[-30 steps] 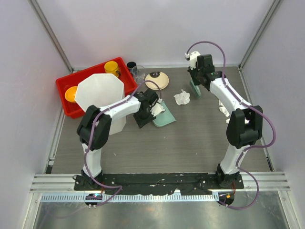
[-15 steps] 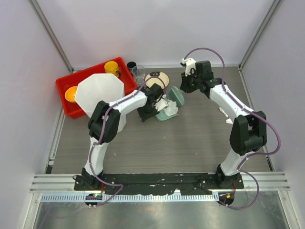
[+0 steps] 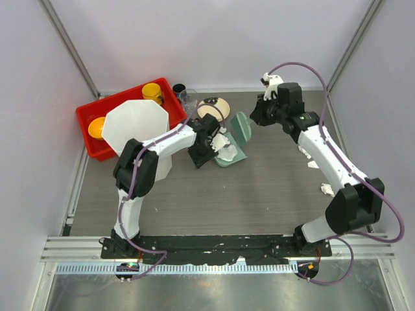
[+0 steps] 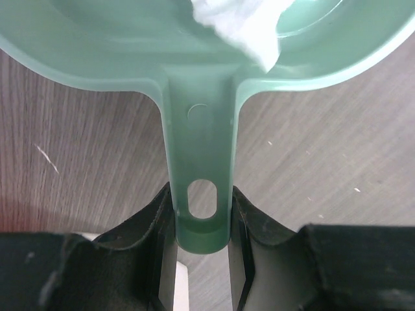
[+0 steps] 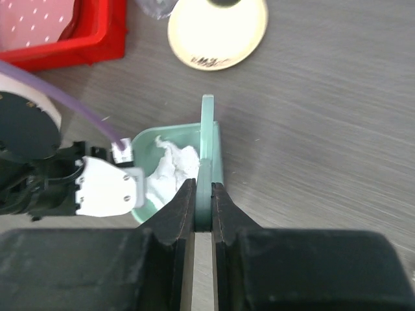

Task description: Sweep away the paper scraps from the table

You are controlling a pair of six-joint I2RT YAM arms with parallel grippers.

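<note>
My left gripper (image 3: 209, 151) (image 4: 201, 223) is shut on the handle of a green dustpan (image 3: 232, 155) (image 4: 194, 71) lying flat on the table (image 3: 259, 194). A crumpled white paper scrap (image 3: 227, 145) (image 4: 240, 26) (image 5: 170, 170) lies inside the pan. My right gripper (image 3: 255, 118) (image 5: 203, 194) is shut on a thin green sweeper paddle (image 3: 243, 126) (image 5: 206, 139), which is held up in the air above the pan's back right side. More paper scraps (image 3: 326, 189) lie on the table at the right, beside the right arm.
A cream plate (image 3: 214, 107) (image 5: 217, 29) sits just behind the pan. A red tray (image 3: 87, 120) (image 5: 71, 45) with yellow cups (image 3: 152, 91) and a tall white octagonal bin (image 3: 136, 129) stand at the back left. A dark cup and a clear glass (image 3: 183, 94) stand beside the tray.
The right arm swept the paddle left from the back right to the pan, and the scrap that lay between them is now in the pan. The left gripper shifted the pan slightly right.
</note>
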